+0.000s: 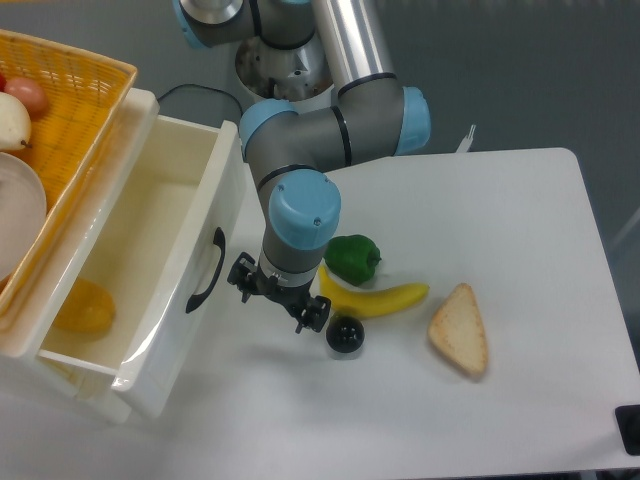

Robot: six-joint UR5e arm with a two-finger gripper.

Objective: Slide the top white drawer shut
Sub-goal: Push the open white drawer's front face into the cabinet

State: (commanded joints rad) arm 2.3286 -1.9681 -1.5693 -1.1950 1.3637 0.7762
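The top white drawer stands pulled far out toward the lower right, its deep glossy box open to view. A black curved bar handle sits on its front face. An orange-yellow object lies inside it. My gripper hangs just right of the drawer front, a short gap from the handle, pointing down at the table. Its fingers show below the wrist, spread open. Nothing shows in its grasp.
A green pepper, a banana, a black ball and a slice of bread lie right of the gripper. A yellow wicker basket with food and a plate sits on top of the cabinet.
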